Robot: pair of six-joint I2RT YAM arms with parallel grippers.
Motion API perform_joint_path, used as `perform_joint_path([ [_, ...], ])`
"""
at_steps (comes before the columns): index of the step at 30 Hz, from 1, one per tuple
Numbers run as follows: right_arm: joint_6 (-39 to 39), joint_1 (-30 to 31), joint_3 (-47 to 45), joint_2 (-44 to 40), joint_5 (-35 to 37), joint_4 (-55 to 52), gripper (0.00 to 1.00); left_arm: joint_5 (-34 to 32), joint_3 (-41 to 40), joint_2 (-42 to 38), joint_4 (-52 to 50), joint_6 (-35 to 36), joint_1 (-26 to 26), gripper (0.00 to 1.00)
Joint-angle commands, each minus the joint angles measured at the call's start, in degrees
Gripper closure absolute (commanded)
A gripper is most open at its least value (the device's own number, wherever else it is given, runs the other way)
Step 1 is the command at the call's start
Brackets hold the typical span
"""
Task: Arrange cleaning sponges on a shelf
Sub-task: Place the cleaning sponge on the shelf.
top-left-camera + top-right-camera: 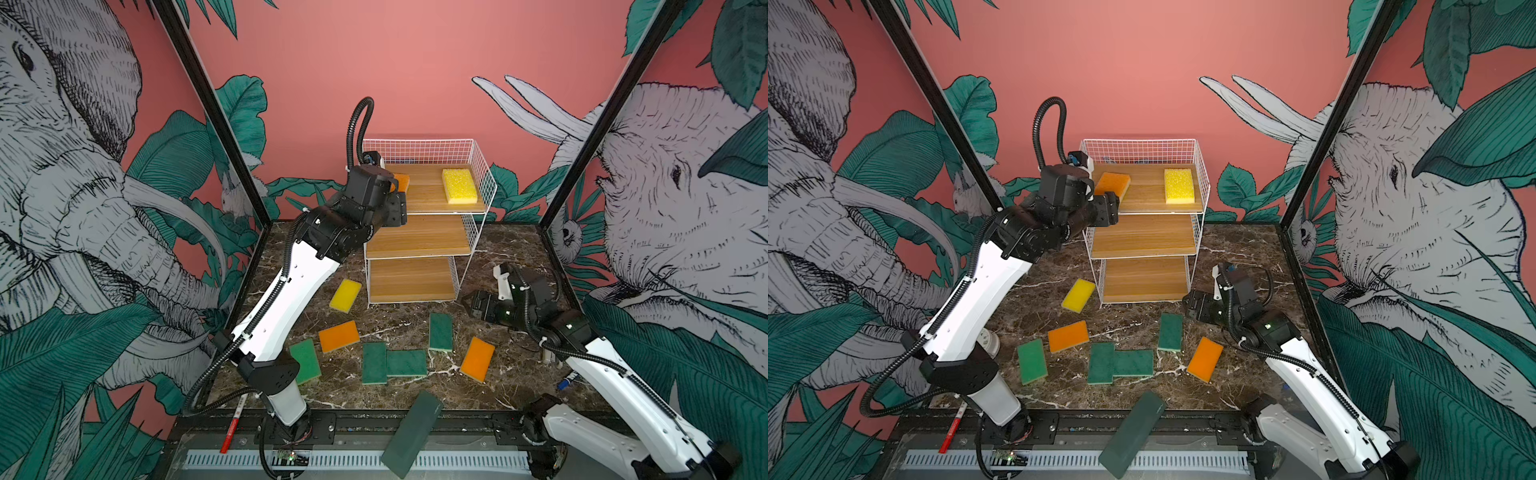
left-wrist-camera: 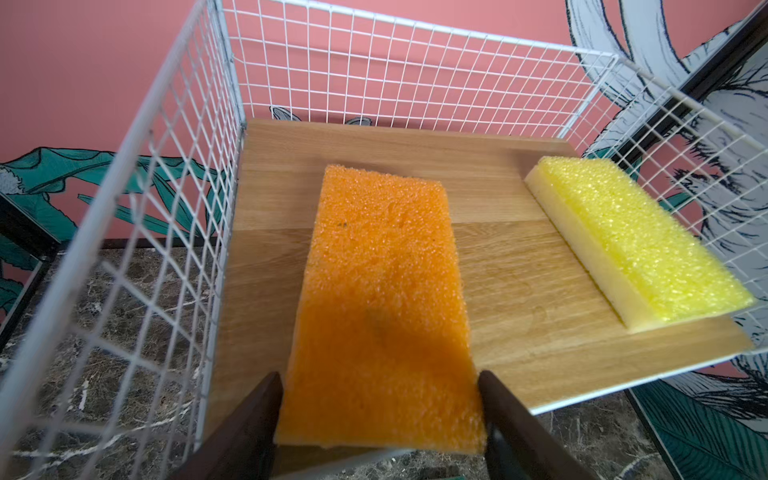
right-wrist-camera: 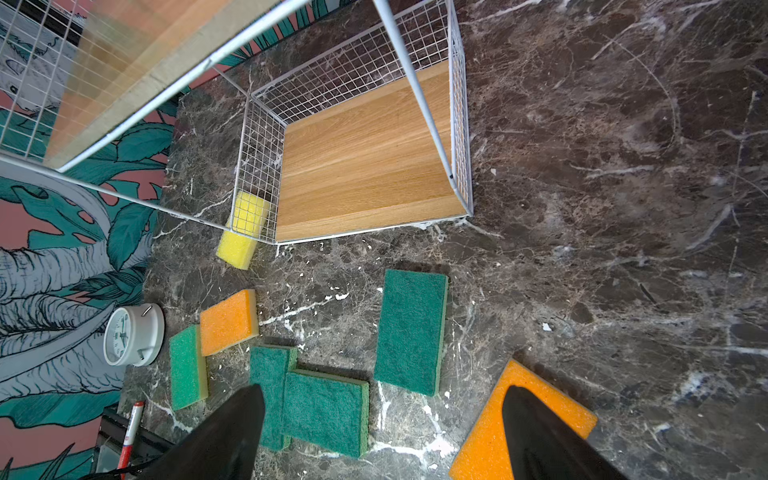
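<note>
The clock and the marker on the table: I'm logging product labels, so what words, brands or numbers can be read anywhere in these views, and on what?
None can be read.
White clock: dial marks too small to read.
Red and white marker: no legible print.
Cleaning sponges, such as the orange sponge on the shelf: no labels visible.

Coarse, open-pored foam is seen on the orange sponge (image 2: pixel 382 299) and yellow sponge (image 2: pixel 640 241), laid on the matt light-wood board of a white-coated wire shelf (image 2: pixel 187 174). A felt-like scouring face is shown on the green sponges (image 3: pixel 411 330). Polished dark marble veined in white is seen in the tabletop (image 3: pixel 623 166).
</note>
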Motion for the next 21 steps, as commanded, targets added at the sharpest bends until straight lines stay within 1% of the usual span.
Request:
perform_joint_path([
  [1,0.58,-0.21,-0.7,-0.6,-0.11,1.23,0.08,-2.41,-0.61,-0.16,-1.21,-1.1,0.22,0.26],
  [7,0.75,-0.22,-0.85,-1.13,-0.16,1.11,0.08,-4.25,-0.61,-0.03,-2.41,-2.15,-0.02,0.28],
  [10,0.83,-0.2,-0.93,-1.22,-0.13,1.22,0.08,-6.54,-0.87,0.06,-2.79,-3.27,-0.47,0.28],
  [15,0.92,-0.23,-1.2,-1.31,-0.27,1.54,0.08,-9.81,-2.27,0.23,-0.26,-5.13,-1.72,0.27],
  [21,1.09,-0.18,-1.7,-1.66,-0.5,1.92,0.08,-11.34,-1.94,1.4,1.23,-5.66,-2.19,0.27],
])
